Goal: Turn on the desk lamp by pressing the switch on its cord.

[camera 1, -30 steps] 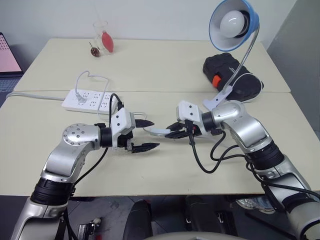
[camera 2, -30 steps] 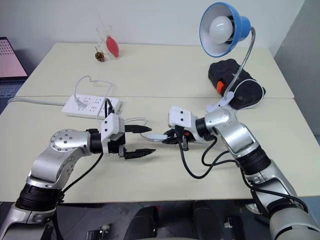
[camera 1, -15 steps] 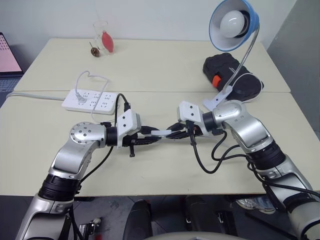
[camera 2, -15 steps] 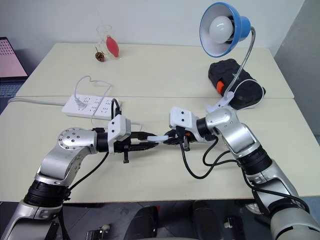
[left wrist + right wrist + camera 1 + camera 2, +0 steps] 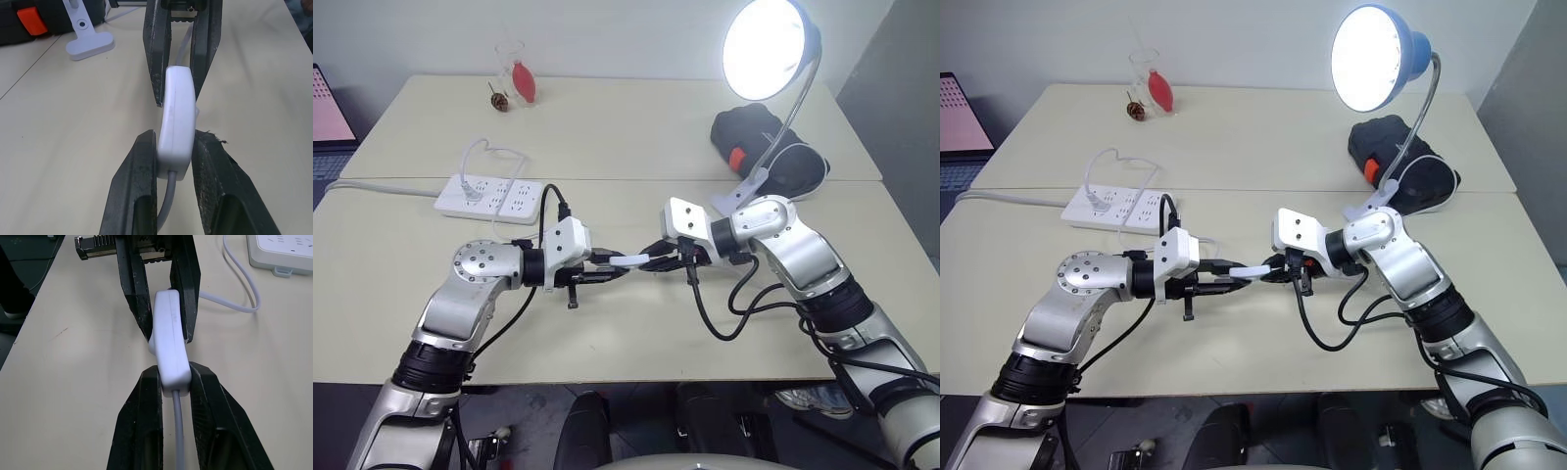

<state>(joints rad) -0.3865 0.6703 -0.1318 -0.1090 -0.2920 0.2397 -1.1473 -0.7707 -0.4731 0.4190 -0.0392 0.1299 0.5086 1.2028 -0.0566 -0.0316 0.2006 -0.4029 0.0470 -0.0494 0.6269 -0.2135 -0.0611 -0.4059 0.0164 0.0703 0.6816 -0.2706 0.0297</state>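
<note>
The desk lamp (image 5: 766, 47) stands at the back right, its blue shade glowing bright, on a chrome gooseneck over a white clamp base (image 5: 89, 45). The switch (image 5: 632, 260), a flat white oblong, hangs a hand's width above the table between my two hands. My left gripper (image 5: 176, 141) is shut on one end of it, and my right gripper (image 5: 174, 373) is shut on the other end. The fingers (image 5: 146, 166) press both flat sides. The thin white cord (image 5: 177, 431) leaves the switch at each end and curves off toward the power strip on one side and the lamp on the other.
A white power strip (image 5: 491, 197) with a plug in it lies at the left. Behind the lamp's base is a black bag (image 5: 766, 137) with an orange part. A glass (image 5: 514, 70) with a red object stands at the far edge.
My left gripper moved right to the switch and shut on it. The lamp, dark in the earlier frames, is now lit. My right gripper stayed put.
</note>
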